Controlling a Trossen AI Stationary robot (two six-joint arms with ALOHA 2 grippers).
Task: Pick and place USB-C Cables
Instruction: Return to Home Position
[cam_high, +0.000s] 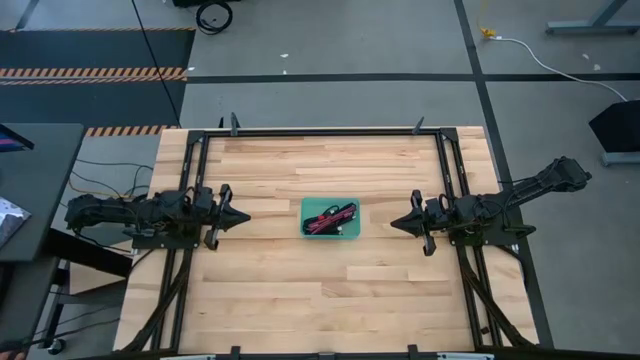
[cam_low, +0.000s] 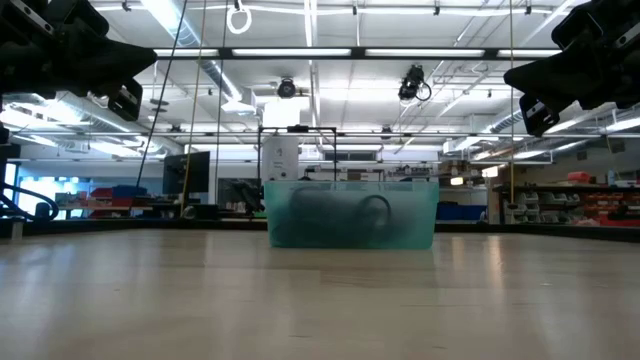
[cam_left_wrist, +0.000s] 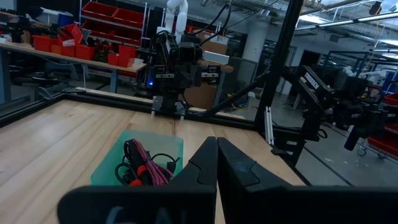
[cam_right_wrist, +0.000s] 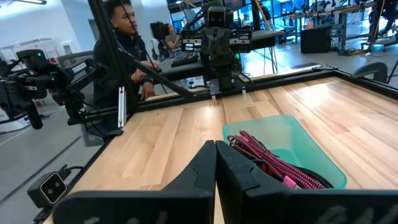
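A small teal bin (cam_high: 331, 217) stands on the middle of the wooden table. Inside it lie the USB-C cables (cam_high: 331, 216), a bundle of black, red and magenta cords (cam_left_wrist: 143, 165) (cam_right_wrist: 277, 163). My left gripper (cam_high: 244, 216) hovers shut above the table left of the bin, pointing at it. My right gripper (cam_high: 393, 223) hovers shut to the bin's right, also pointing at it. Neither touches anything. In the low view the bin (cam_low: 351, 213) shows the cables only as dark shapes through its wall.
A black metal frame (cam_high: 330, 132) runs around the table's far and side edges. Bare wood lies all around the bin. A person (cam_right_wrist: 127, 50) sits beyond the table's near left corner, seen in the right wrist view.
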